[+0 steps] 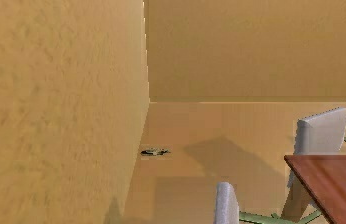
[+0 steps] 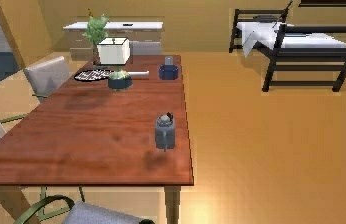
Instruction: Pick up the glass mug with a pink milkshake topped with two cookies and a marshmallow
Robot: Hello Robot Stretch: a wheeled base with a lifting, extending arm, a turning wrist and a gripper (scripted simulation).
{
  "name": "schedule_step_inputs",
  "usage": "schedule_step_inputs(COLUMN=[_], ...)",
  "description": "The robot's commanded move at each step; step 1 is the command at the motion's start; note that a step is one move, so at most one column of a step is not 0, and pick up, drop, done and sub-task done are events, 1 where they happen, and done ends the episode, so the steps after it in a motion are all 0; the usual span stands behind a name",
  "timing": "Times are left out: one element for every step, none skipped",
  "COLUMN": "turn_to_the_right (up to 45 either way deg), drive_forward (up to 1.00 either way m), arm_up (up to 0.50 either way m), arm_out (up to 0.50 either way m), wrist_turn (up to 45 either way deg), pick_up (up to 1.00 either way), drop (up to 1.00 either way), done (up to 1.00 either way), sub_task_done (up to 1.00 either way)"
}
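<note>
A long red-brown wooden table runs up the arm side view's left half. Near its right edge stands a small grey-blue vessel with a dark top; its shape and colour are too coarse to name further. At the table's far end sit a dark blue cup-like thing, a dark bowl with something pale in it, a flat dark tray and a white box-like thing with a green plant behind it. The same table's corner shows at the forward view's lower right.
Pale chairs stand along the table's left side, and another chair is by the table corner. A dark-framed bed stands at the back right, a white sideboard behind the table. An orange wall is close ahead, with a small dark thing on the floor.
</note>
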Motion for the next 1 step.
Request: schedule_step_inputs(turn_to_the_right=[0.0], drive_forward=[0.00], arm_up=[0.50], arm_out=[0.00], wrist_turn=[0.0], pick_up=[0.00], drop=[0.00], done=[0.00], sub_task_done=[0.00])
